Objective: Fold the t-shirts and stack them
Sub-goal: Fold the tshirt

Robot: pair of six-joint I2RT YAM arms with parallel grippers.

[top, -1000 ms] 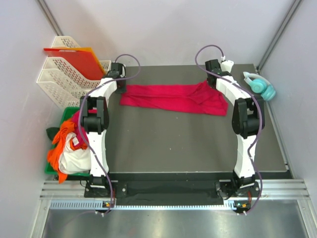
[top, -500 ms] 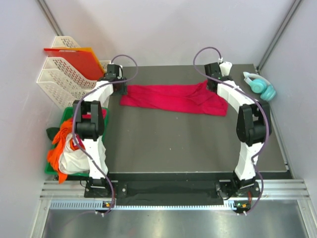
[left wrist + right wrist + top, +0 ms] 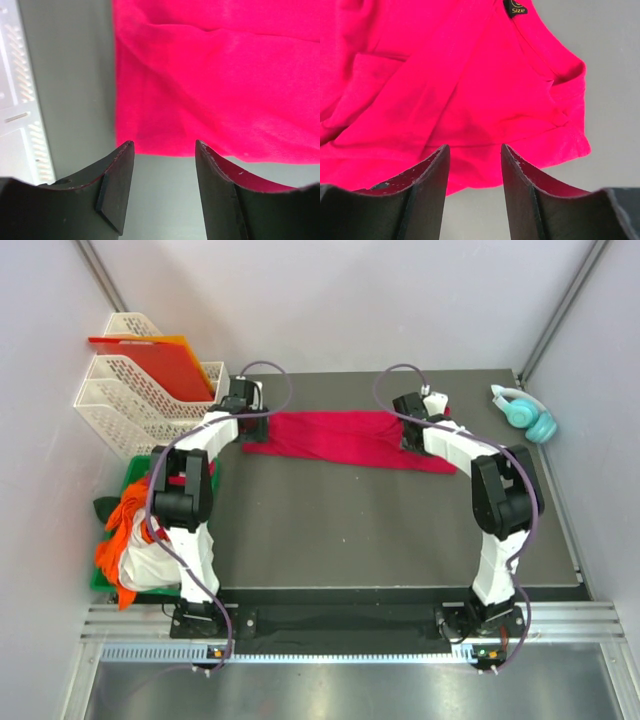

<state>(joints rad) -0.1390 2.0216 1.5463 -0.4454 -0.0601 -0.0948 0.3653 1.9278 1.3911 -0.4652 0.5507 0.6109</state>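
A crimson-red t-shirt [image 3: 345,438] lies folded into a long band across the far part of the dark table [image 3: 350,530]. My left gripper [image 3: 260,422] hovers at the band's left end, open; in the left wrist view its jaws [image 3: 164,145] frame bare table just short of the cloth edge [image 3: 215,80]. At the right end, where the neck label [image 3: 515,9] shows, my right gripper [image 3: 410,430] is open too, and its jaws [image 3: 472,147] stand over the shirt's hem [image 3: 445,75] without gripping it. Orange [image 3: 118,530], white [image 3: 150,560] and pinkish-red [image 3: 155,480] t-shirts are heaped at the left.
The heap sits in a green bin [image 3: 100,580] off the table's left edge. White stacked trays [image 3: 130,400] carry a stiff red-orange sheet [image 3: 150,355] at the far left. Teal headphones [image 3: 525,412] rest at the far right corner.
Both grippers went from shut to open, letting go of the shirt. Each wrist swung inward over the band's ends. The right end of the shirt lies flatter.
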